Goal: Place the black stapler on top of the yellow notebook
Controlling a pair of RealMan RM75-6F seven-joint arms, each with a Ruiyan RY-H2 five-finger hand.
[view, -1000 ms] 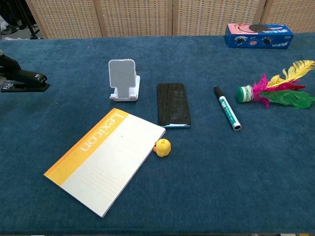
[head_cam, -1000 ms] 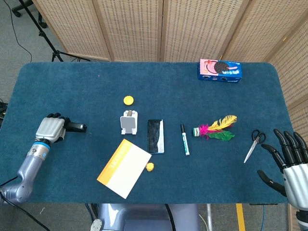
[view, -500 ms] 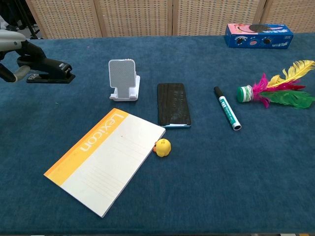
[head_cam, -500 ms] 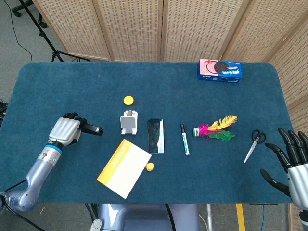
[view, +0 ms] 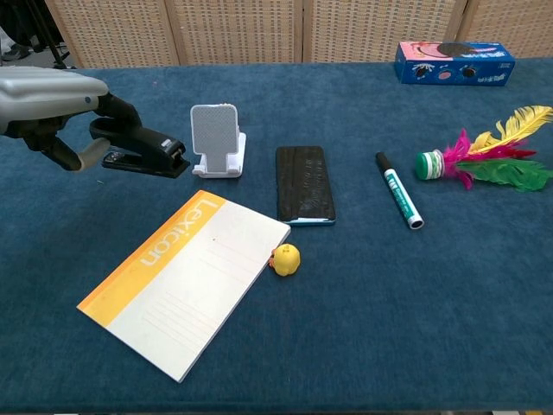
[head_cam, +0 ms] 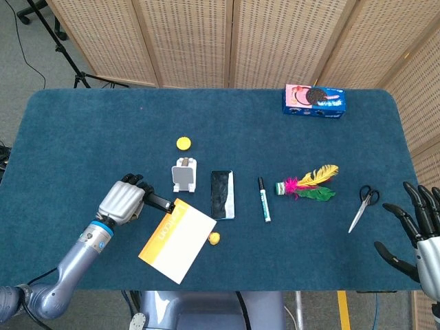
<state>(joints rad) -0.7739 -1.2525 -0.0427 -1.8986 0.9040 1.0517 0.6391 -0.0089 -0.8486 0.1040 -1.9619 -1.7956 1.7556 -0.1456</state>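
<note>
Table (head_cam: 82, 130) covered in dark blue cloth. Lying on it: yellow notebook (view: 186, 278) near the front, small yellow toy (view: 285, 258) touching its right edge, white phone stand (view: 216, 141), black phone (view: 303, 183), marker (view: 398, 201), feathered shuttlecock (view: 484, 159). Also a yellow cap (head_cam: 183, 143), scissors (head_cam: 362, 205) and a blue cookie box (head_cam: 314, 100) at the far edge.

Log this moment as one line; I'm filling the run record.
left hand: carrying black stapler | yellow notebook: bare | right hand: open, idle
</note>
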